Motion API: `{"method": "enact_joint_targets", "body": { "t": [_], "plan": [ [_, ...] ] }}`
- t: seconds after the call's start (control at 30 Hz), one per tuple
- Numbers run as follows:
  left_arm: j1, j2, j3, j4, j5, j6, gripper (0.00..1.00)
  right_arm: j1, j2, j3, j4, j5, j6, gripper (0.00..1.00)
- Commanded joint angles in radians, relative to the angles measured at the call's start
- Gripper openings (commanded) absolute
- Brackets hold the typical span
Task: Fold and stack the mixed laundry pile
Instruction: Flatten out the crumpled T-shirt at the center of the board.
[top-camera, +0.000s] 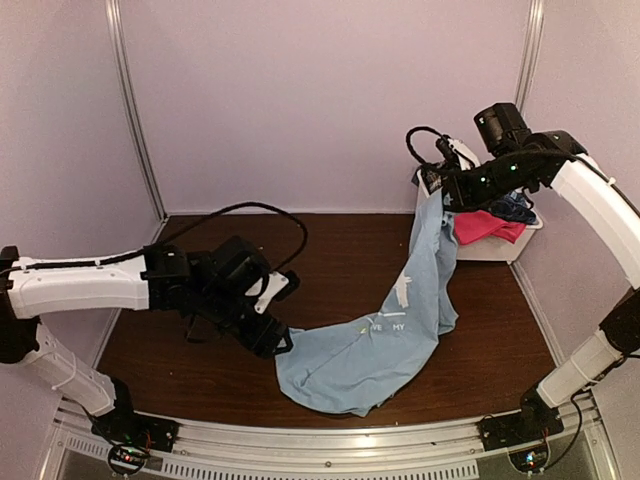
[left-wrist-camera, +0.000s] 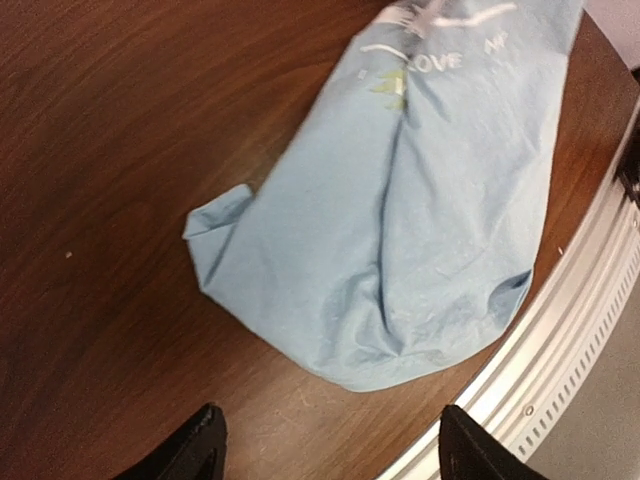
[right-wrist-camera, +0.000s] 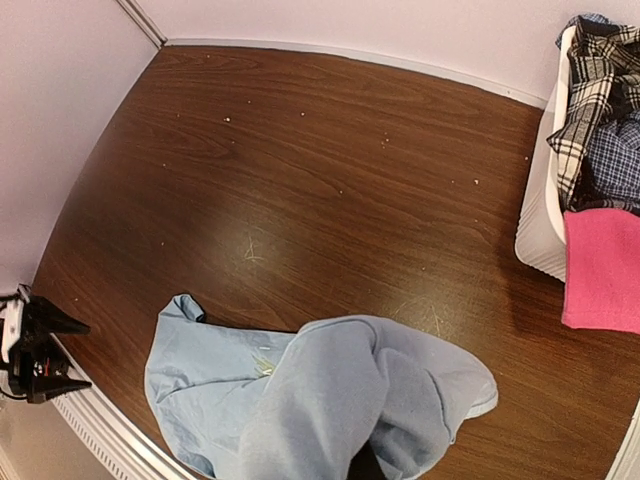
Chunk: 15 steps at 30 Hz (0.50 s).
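The light blue T-shirt (top-camera: 370, 350) with white print runs from a loosely spread part near the table's front edge up to my right gripper (top-camera: 443, 197), which is shut on its upper end beside the basket. In the right wrist view the shirt (right-wrist-camera: 330, 410) hangs below and hides the fingers. My left gripper (left-wrist-camera: 330, 450) is open and hovers low over bare wood just short of the shirt's hem (left-wrist-camera: 400, 230), with nothing between its fingers (left-wrist-camera: 205, 445). It sits at the shirt's left edge (top-camera: 278, 342). A hot pink piece (right-wrist-camera: 605, 270), a black-white plaid piece (right-wrist-camera: 590, 80) and a blue check shirt (right-wrist-camera: 615, 160) lie in the basket.
The white plastic basket (right-wrist-camera: 540, 220) stands at the table's back right against the wall. A metal rail (left-wrist-camera: 560, 330) runs along the near edge, close to the shirt's hem. The brown wooden table (top-camera: 340, 250) is bounded by pale walls.
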<state>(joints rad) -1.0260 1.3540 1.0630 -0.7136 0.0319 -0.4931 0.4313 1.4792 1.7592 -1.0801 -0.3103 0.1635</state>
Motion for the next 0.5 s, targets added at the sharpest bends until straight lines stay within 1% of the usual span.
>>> {"method": "enact_joint_targets", "body": {
  "t": [0.0,0.1,0.2,0.37,0.47],
  "plan": [
    [-0.143,0.170,0.037,0.166,0.032,0.205,0.72,-0.014,-0.022,-0.032,0.023,0.043,0.033,0.00],
    [-0.221,0.302,0.090,0.205,0.043,0.294,0.68,-0.031,-0.023,-0.055,0.023,0.043,0.048,0.00],
    [-0.271,0.411,0.152,0.242,0.060,0.351,0.66,-0.043,-0.026,-0.077,0.025,0.032,0.059,0.00],
    [-0.335,0.541,0.234,0.292,0.070,0.396,0.65,-0.052,-0.032,-0.107,0.029,0.015,0.064,0.00],
    [-0.364,0.602,0.259,0.293,0.028,0.402,0.63,-0.055,-0.039,-0.121,0.031,0.012,0.060,0.00]
  ]
}}
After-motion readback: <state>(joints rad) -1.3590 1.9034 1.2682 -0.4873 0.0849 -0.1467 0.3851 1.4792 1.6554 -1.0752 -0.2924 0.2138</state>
